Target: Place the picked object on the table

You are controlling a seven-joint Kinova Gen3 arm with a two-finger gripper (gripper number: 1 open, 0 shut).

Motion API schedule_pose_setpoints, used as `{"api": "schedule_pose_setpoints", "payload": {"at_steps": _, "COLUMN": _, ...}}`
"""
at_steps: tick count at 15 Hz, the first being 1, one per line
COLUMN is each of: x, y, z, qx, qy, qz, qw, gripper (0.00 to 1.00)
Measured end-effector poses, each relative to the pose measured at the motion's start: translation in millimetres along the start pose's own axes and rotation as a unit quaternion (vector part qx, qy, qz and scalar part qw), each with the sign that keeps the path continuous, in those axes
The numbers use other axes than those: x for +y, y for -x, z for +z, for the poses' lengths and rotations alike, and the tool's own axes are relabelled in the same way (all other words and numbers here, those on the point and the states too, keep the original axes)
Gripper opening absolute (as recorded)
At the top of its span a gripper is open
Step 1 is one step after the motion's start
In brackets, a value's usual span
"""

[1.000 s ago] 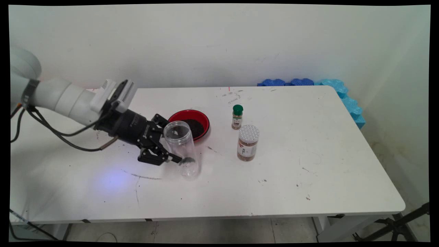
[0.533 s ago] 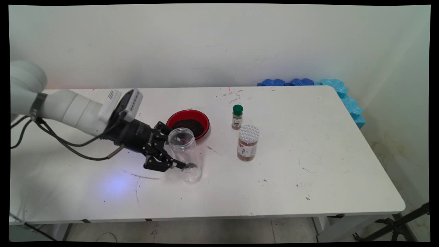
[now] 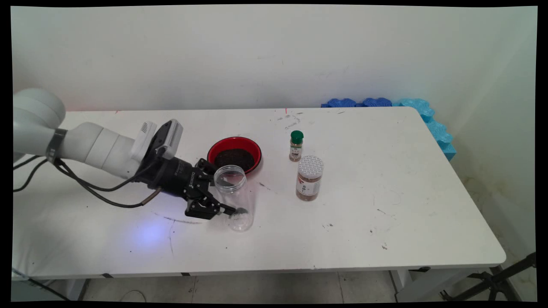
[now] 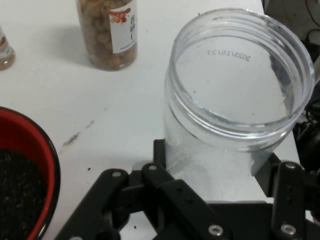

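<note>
My gripper (image 3: 223,193) is shut on a clear plastic jar (image 3: 235,197) without a lid, just in front of a red bowl (image 3: 212,149) of dark granules. The jar stands nearly upright, its base at or just above the table, and a few dark grains lie at its bottom. In the hand view the jar (image 4: 235,100) opens toward the camera, and my gripper (image 4: 220,172) clasps its lower wall with a finger on each side. The red bowl's rim (image 4: 42,150) shows at the lower left.
A brown-filled jar with a white lid (image 3: 308,184) stands right of the clear jar, also seen in the hand view (image 4: 107,30). A small green-capped spice bottle (image 3: 296,146) is behind it. Blue foam blocks (image 3: 428,117) line the table's far right corner.
The arm has come down and slightly right with the jar. The jar has swung from tilted toward upright and sits lower on the table.
</note>
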Motion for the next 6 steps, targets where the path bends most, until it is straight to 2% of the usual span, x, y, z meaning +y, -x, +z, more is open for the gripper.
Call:
{"api": "schedule_pose_setpoints", "payload": {"at_steps": 3, "x": 0.6, "y": 1.2, "z": 2.3, "qx": 0.004, "qy": -0.002, "qz": -0.005, "qw": 1.0, "gripper": 0.0}}
{"api": "schedule_pose_setpoints", "payload": {"at_steps": 4, "x": 0.8, "y": 1.3, "z": 2.8, "qx": 0.006, "qy": -0.003, "qz": -0.007, "qw": 1.0, "gripper": 1.0}}
{"api": "schedule_pose_setpoints", "payload": {"at_steps": 6, "x": 1.9, "y": 0.9, "z": 3.2, "qx": 0.01, "qy": -0.003, "qz": -0.008, "qw": 0.9999, "gripper": 1.0}}
